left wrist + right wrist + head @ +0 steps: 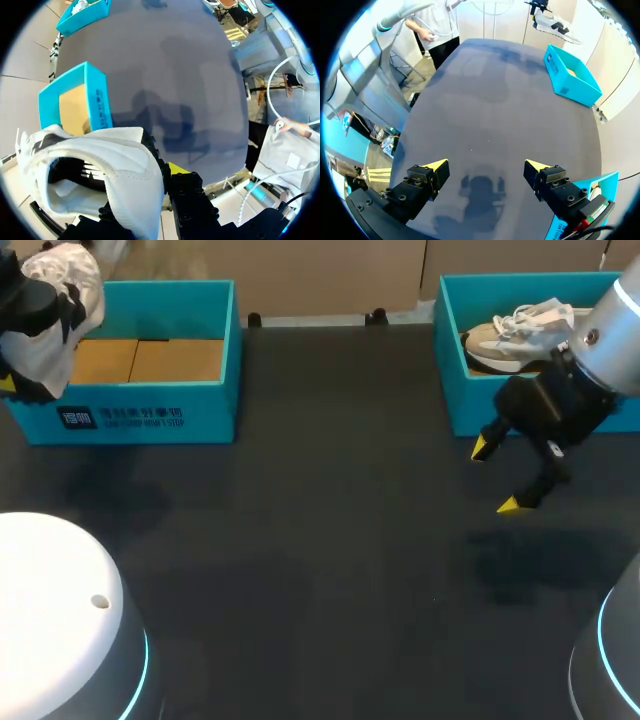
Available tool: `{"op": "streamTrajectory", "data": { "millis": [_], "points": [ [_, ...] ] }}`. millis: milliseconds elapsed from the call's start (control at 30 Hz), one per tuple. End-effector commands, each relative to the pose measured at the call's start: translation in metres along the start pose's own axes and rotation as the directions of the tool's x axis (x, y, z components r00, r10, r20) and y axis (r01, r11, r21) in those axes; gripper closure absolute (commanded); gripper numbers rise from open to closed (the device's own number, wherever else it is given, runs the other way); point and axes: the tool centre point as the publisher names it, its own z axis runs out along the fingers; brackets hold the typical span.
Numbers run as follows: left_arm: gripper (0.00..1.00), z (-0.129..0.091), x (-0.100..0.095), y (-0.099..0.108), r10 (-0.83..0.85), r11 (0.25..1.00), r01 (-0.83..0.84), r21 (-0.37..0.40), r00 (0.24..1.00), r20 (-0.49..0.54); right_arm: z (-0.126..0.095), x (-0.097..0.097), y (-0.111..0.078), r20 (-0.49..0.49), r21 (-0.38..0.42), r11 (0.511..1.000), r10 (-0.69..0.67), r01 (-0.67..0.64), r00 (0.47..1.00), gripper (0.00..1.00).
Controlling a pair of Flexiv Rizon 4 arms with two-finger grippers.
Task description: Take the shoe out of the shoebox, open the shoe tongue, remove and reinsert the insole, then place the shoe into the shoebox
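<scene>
My left gripper [20, 355] is shut on a white shoe [68, 280], held up in the air over the left end of the left teal shoebox [150, 410]. In the left wrist view the white shoe [100, 165] fills the space between the fingers of my left gripper [145, 180], opening toward the camera, and one yellow fingertip [175, 167] shows beside it. That shoebox [95, 95] lies below, showing only its cardboard floor. My right gripper [496, 476] hangs open over the table, in front of the right teal shoebox [452, 350], which holds a beige and white shoe [510, 335]. Nothing is between the fingers of my right gripper [487, 167].
The dark table [330, 540] stretches bare between the two boxes. In the right wrist view the left shoebox [570, 75] stands at the table's far end, with the held shoe [552, 22] above it. A corner of the right shoebox [592, 182] is beside my right gripper.
</scene>
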Motion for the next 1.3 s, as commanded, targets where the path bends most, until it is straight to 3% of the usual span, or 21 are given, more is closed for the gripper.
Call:
{"op": "streamTrajectory", "data": {
  "millis": [33,533,767,1000,1300],
  "points": [
    [1.0,0.007,-0.023,0.014,-0.008,1.0,0.008,0.022,1.0,-0.02,0.001,0.0,0.0,0.0,0.003,1.0,0.0,0.0,1.0,0.0],
    [1.0,0.023,-0.086,0.081,-0.05,0.999,0.05,0.009,0.999,-0.017,0.001,0.0,0.0,0.0,0.003,1.0,0.0,0.0,1.0,0.0],
    [1.0,0.028,-0.102,0.095,0.014,0.999,-0.015,0.032,1.0,0.01,0.001,0.0,0.0,0.0,0.003,1.0,0.0,0.0,1.0,0.0],
    [1.0,0.031,-0.12,0.099,0.075,0.997,-0.075,0.003,0.997,0.017,0.001,0.0,0.0,0.0,0.003,1.0,0.0,0.0,1.0,0.0],
    [1.0,0.031,-0.12,0.099,0.06,0.998,-0.06,0.008,0.998,0.014,0.001,0.0,0.0,0.0,0.003,1.0,0.0,0.0,1.0,0.0]
  ]
}}
